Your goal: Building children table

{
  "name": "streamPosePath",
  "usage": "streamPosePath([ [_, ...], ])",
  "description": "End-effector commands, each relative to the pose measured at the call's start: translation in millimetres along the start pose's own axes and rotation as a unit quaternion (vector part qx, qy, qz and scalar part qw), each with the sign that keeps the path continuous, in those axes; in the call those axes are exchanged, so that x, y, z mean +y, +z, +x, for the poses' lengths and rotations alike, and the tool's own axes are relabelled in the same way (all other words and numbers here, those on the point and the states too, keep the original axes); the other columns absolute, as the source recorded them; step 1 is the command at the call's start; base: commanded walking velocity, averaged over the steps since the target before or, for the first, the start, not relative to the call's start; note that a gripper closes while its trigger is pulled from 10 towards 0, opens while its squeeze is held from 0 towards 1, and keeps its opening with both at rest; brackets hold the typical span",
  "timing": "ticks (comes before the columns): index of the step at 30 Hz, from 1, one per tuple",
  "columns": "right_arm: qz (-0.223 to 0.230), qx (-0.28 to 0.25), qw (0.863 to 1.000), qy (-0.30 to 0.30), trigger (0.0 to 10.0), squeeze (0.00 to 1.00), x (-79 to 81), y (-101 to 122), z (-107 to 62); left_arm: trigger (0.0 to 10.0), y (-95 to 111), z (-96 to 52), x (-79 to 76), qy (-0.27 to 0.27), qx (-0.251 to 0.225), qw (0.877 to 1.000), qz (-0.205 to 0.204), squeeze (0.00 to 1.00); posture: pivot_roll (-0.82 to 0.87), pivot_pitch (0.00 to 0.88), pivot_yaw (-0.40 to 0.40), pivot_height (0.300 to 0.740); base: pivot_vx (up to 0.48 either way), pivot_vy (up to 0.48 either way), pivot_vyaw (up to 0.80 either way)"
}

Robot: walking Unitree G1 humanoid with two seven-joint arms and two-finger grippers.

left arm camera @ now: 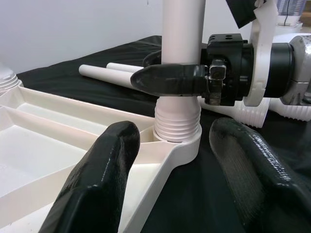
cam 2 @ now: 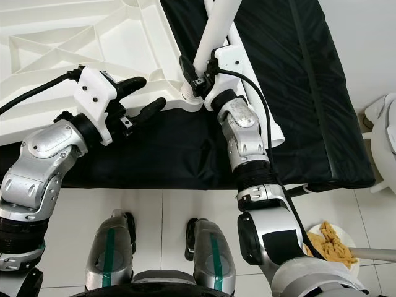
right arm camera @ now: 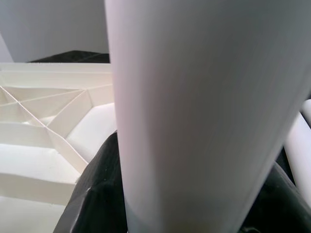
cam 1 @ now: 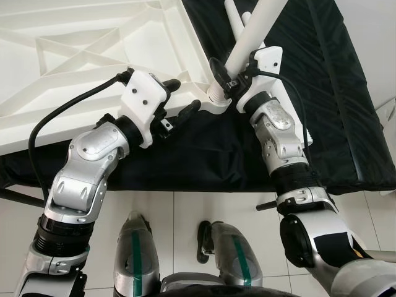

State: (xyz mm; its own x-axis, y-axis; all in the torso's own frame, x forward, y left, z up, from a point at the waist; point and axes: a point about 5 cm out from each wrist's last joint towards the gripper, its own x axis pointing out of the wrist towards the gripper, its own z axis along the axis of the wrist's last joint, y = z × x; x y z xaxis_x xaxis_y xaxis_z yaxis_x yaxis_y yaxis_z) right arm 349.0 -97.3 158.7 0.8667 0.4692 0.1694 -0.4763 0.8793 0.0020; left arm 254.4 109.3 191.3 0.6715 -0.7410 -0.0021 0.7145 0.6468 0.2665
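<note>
A white plastic table top [cam 1: 93, 55] lies upside down, ribs showing, on a black cloth [cam 1: 322, 93] that covers a low surface. It fills the 10 o'clock part of the head views, and one corner with a round socket [left arm camera: 179, 141] points toward 3 o'clock.

A white table leg [cam 1: 257, 31] stands in this corner socket, and its ribbed threaded end [left arm camera: 177, 124] sits just at the socket's rim. The leg leans away toward 1 o'clock. The right pincer [cam 1: 224, 75] is clamped on this leg just above the threaded end; in the left wrist view one black finger [left arm camera: 167, 78] lies across the front of the leg. In the right wrist view the leg [right arm camera: 204, 111] is very close and blurred, with black fingers on both sides of it.

The left pincer [cam 1: 182, 98] is at 9 o'clock from the socket, beside the edge of the table top. Its two fingers are apart and hold nothing; the upper finger [cam 1: 168, 85] rests at the rim of the table top and the lower finger [cam 1: 189, 110] is over the black cloth.

More white legs [left arm camera: 112, 73] lie on the cloth behind the socket, toward 12 o'clock.

The robot's feet [cam 1: 216, 260] stand on a white tiled floor [cam 1: 185, 210]. At 4 o'clock on the floor is a white basin with a crumpled yellowish cloth.
</note>
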Motion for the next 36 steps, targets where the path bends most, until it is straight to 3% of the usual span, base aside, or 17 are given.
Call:
streamPosePath([
  [1, 0.000, 0.062, 0.998, -0.008, 10.0, 0.00, 0.1, -25.3, -7.8, 10.0, 0.8, 0.6, -1.6, 0.011, -0.001, 1.000, -0.001, 0.00, 0.14, 0.090, -0.105, 0.740, 0.000, 0.000, 0.00],
  [18, 0.000, 0.067, 0.998, -0.011, 10.0, 0.00, 2.8, -31.6, -14.3, 10.0, 1.1, -0.6, -2.1, 0.011, -0.002, 1.000, -0.002, 0.00, 0.13, 0.094, -0.102, 0.740, 0.000, 0.000, 0.00],
  [36, 0.010, 0.046, 0.992, -0.120, 10.0, 0.00, 3.6, -30.6, -8.2, 10.0, 1.7, -0.7, -2.0, 0.012, -0.002, 1.000, -0.003, 0.00, 0.14, 0.105, -0.104, 0.740, 0.000, 0.000, 0.00],
])
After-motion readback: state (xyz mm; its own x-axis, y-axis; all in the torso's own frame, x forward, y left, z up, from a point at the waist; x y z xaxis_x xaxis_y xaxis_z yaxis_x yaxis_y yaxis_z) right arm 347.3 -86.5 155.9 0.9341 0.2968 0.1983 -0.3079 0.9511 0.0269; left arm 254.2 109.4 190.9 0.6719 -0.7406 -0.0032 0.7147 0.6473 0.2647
